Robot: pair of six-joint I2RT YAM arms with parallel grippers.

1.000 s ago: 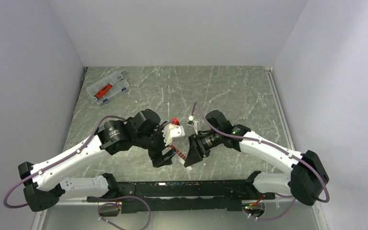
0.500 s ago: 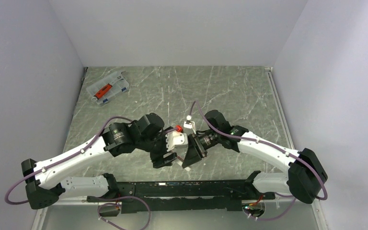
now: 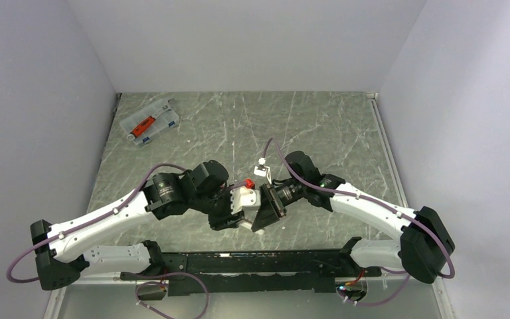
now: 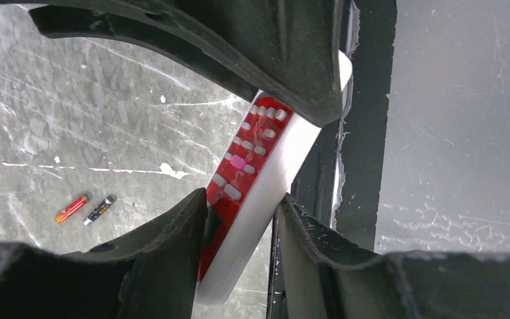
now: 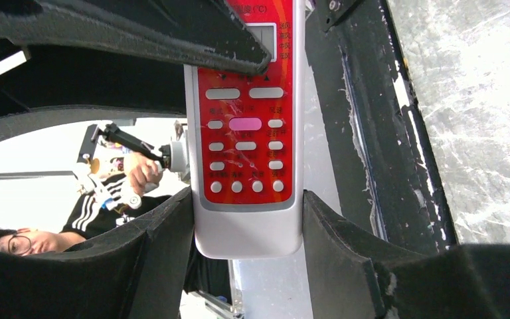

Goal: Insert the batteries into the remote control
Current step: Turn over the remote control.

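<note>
- Remote control (image 4: pixel 269 179): it is held up off the tabletop (image 4: pixel 73 100), between the two arms near the front edge. Its red button face points toward both wrist cameras. The back, where the batteries would go in, is hidden, so I cannot tell whether that side is open.
- Left tool (image 4: pixel 242 203): still closing on the remote, with one finger against the red face's edge and the other against the white side.
- Right tool (image 5: pixel 247 197): closed on the remote, with a finger pressed to each long edge just below the bottom row of buttons.
- Batteries (image 4: pixel 99 208): both lie flat on the tabletop, side by side and nearly touching. They are well apart from the remote, and neither is loaded.
- Risk, two grips on one stiff body: if either arm moves without the other giving way, the remote could twist in the fingers or be strained.
- Risk, the release: if one tool lets go before the other has a firm hold, the smooth casing could slide out and fall onto the front edge.
- Risk, the pickup: the batteries are thin, round and close together. A finger coming down on one could nudge its neighbour or send it rolling.
</note>
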